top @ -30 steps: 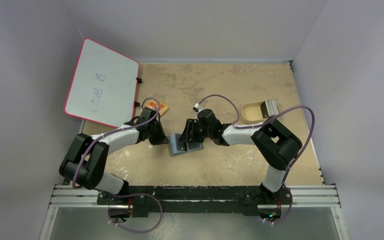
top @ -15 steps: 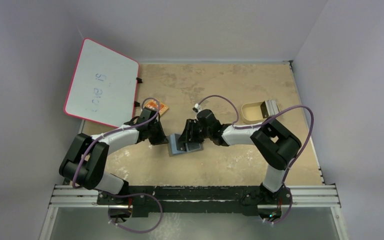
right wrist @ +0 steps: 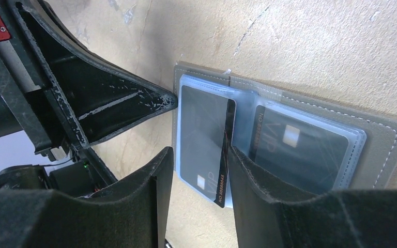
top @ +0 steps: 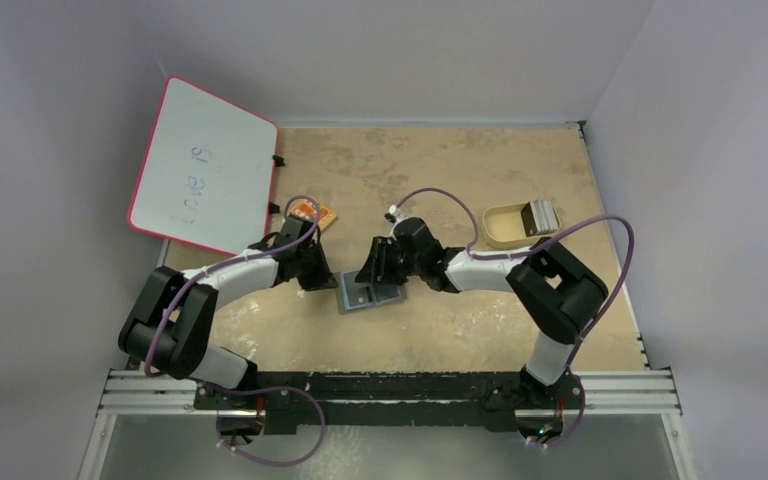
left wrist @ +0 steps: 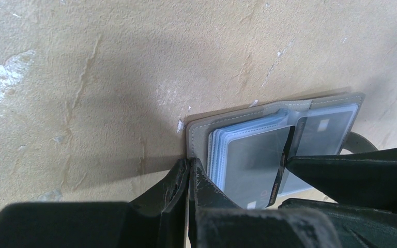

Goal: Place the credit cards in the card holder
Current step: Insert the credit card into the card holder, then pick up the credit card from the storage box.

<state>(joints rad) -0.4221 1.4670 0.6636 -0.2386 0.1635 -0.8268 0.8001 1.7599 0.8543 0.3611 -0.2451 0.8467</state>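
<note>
The card holder lies open on the table, grey cover down, with clear blue sleeves facing up. A dark card shows inside a sleeve on each half. My right gripper is open over the left half. The dark credit card there lies flat in its sleeve, with only a black edge sticking out near the fold; it also shows in the left wrist view. My left gripper is shut, its tips pinching the holder's left cover edge.
A tan tray sits at the right with a grey-silver ribbed stack at its end. A pink-framed whiteboard leans at the far left. A small orange thing lies beside the left arm.
My right gripper has drawn back a little toward the far side, so more of the open card holder shows. The left gripper and the holder have stayed put.
</note>
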